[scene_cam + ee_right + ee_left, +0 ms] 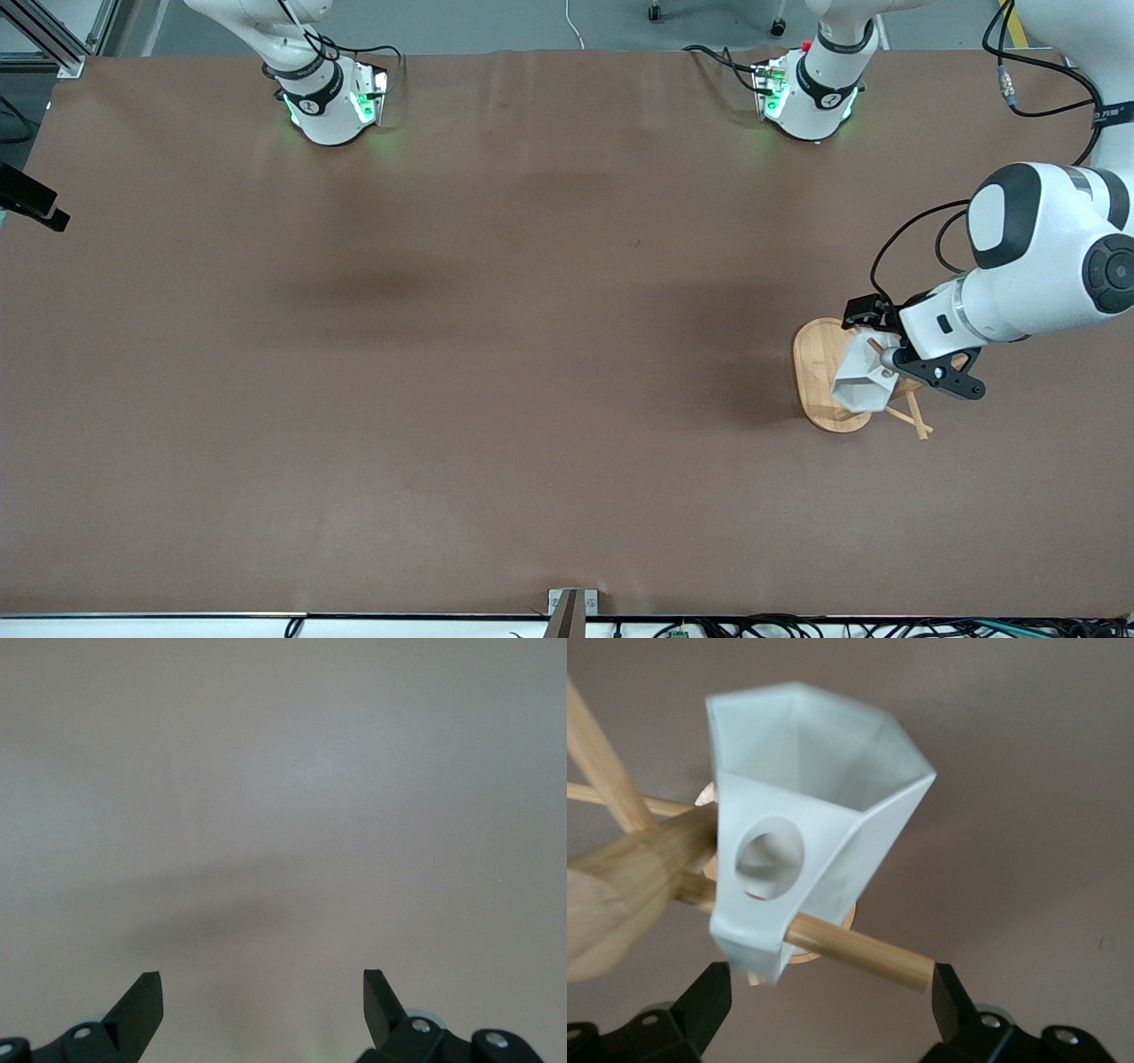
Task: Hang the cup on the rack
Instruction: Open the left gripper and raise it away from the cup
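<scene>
Table (496, 354): brown, with the bamboo mug tree (819, 372) standing at about 3 o'clock of the front view, toward the left arm's end. The left gripper (895, 354) is over the mug tree's post, fingers spread wide, one to each side of the white faceted cup (861, 383) and touching neither face as far as the left wrist view shows. The cup (824, 806) sits on a peg (868, 952) at the tree's centre, the peg seeming to run under or through the blocky handle (764, 904); mouth tilted out toward 7 o'clock in the front view. Judgement: step in hand is the let-go and retreat. To do it well, draw the fingers straight back along their own line, slowly, clear of peg tip and handle, so the cup is not dragged off. Unclear: whether the peg truly passes through the handle hole (771, 858) or only props the handle; the post and upper pegs are covered by the wrist in the front view. The right gripper (263, 992) waits, spread wide over bare table; its place is cut off in the front view.
</scene>
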Robot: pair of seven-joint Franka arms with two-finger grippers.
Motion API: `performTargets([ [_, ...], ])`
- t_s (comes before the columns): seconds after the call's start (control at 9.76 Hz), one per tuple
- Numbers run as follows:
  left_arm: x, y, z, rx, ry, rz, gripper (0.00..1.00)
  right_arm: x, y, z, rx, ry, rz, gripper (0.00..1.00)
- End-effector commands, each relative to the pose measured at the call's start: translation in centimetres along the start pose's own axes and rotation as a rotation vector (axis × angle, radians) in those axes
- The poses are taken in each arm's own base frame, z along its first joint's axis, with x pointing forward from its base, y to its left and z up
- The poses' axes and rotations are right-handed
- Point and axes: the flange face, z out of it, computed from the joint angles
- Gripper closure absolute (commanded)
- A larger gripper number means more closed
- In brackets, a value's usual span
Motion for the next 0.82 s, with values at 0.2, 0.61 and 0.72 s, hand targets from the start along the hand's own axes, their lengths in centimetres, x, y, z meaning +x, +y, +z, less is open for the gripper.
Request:
performTargets([
  [0.2,-0.3,1.6,-7.2,0.006,0.001,-0.095,0.0,0.0,0.2,-0.2,0.009,0.006,-0.009,0.0],
  [0.61,-2.6,4.2,-15.4,0.036,0.058,-0.265,0.0,0.0,0.1,-0.2,0.009,0.006,-0.011,0.0],
  [0.72,-3.2,5.6,-17.1,0.052,0.089,-0.335,0.0,0.0,0.0,-0.2,0.009,0.008,-0.012,0.0],
])
